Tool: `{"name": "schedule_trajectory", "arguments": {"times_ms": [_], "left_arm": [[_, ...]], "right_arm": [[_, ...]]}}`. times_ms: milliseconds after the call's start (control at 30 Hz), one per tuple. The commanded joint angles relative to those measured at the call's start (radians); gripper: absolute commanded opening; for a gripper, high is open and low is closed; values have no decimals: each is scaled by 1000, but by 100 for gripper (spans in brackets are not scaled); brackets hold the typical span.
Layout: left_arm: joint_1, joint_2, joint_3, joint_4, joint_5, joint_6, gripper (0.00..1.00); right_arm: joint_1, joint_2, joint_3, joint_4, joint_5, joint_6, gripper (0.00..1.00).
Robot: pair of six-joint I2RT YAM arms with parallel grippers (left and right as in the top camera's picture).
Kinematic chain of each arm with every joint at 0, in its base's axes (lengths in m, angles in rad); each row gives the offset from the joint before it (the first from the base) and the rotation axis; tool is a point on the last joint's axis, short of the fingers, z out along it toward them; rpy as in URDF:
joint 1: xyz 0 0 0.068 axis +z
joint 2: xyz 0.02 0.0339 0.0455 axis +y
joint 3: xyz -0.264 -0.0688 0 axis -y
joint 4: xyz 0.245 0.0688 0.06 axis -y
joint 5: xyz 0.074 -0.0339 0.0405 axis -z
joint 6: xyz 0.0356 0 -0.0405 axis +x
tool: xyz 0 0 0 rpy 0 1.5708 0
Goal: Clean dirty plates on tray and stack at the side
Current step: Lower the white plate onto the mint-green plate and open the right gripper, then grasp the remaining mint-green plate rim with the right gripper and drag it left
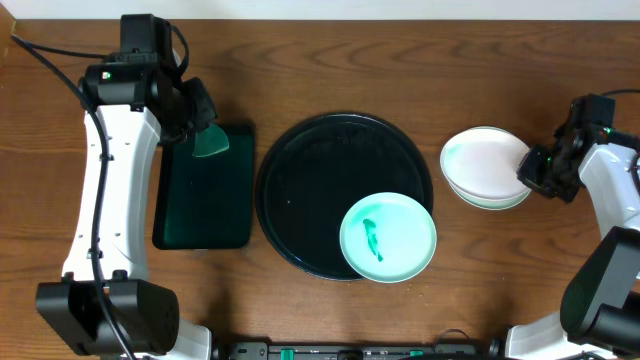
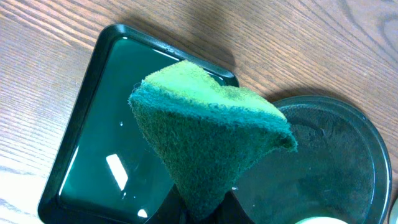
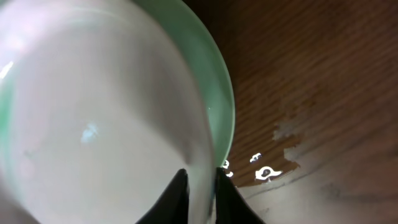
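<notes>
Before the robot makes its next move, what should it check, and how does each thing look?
1. Sponge in left gripper: ok, held above the green tray.
2. Dirty plate on black tray: ok, smear facing up, nothing over it.
3. White plate on green plate at the side: ok, stacked.
4. Right gripper free of the stack: not ok, it pinches the white plate's rim.
5. Stack wiped clean: white plate ok; green plate's face is hidden, cannot tell.

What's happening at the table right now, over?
Left tool shut on sponge, over the small green tray. Right tool pinching rim of white plate, stacked on a mint plate. Smeared plate sits on black tray. Nothing in the way.
</notes>
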Motion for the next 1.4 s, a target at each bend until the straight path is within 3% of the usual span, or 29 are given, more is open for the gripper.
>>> {"name": "schedule_trajectory", "arguments": {"times_ms": [0,300,467,600,900,1200,1367], "left_arm": [[2,4,-6,-2,-2,21,7],[2,5,-6,-1,-2,21,7],[2,5,-6,-1,-2,21,7],[2,5,-6,6,-2,21,7],[2,5,-6,9,-2,21,7],[2,5,-6,10,-14,21,7],[2,5,-6,9,-17,21,7]], "right_arm": [[-8,-1,23,-3,-16,9,20],[34,-3,140,-127,-20,-15,31],[110,-2,171,-201,-323,-202,38],[216,1,132,-277,-367,-221,47],[378,1,-13,-374,-367,-215,41],[418,1,-144,-275,-368,-220,41],[449,1,-178,-207,-371,-219,30]]}}
